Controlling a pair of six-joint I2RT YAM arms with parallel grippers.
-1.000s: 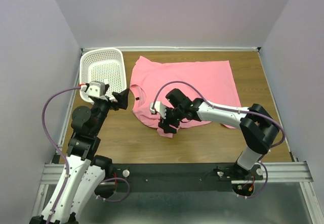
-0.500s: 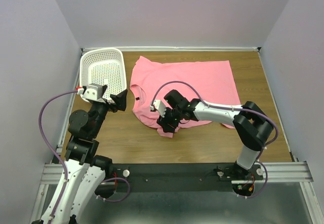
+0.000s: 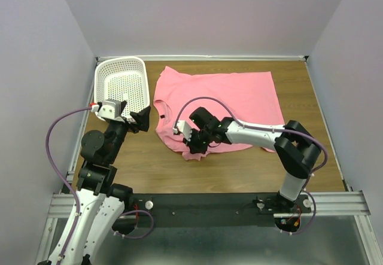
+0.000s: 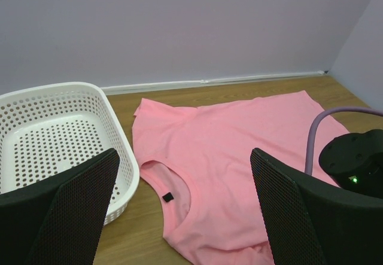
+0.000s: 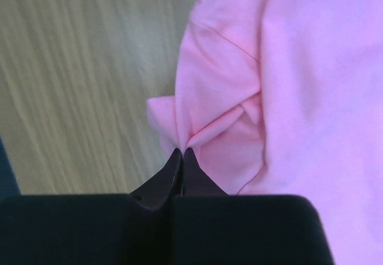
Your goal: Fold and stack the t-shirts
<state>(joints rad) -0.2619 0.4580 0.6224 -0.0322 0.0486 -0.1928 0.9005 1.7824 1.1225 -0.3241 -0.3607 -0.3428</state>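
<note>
A salmon-pink t-shirt [image 3: 230,94] lies spread on the wooden table, collar and dark label [image 4: 168,197] to the left. Its near-left sleeve is bunched into folds [image 5: 221,115]. My right gripper [image 3: 192,150] reaches low over that bunched edge and is shut on a pinch of the pink cloth [image 5: 182,151]. The left gripper [image 3: 141,119] hovers left of the collar, between the shirt and the basket, open and empty. In the left wrist view its mesh-covered fingers [image 4: 66,217] frame the shirt [image 4: 239,133] from a distance.
A white perforated basket [image 3: 122,82] stands at the back left, next to the shirt's left sleeve; it also shows in the left wrist view [image 4: 54,130]. Grey walls close the table on three sides. Bare wood [image 3: 239,169] shows along the near edge.
The right gripper's jaws have closed onto the bunched sleeve edge and the wrist has shifted slightly left. The left gripper has stayed open, barely moving.
</note>
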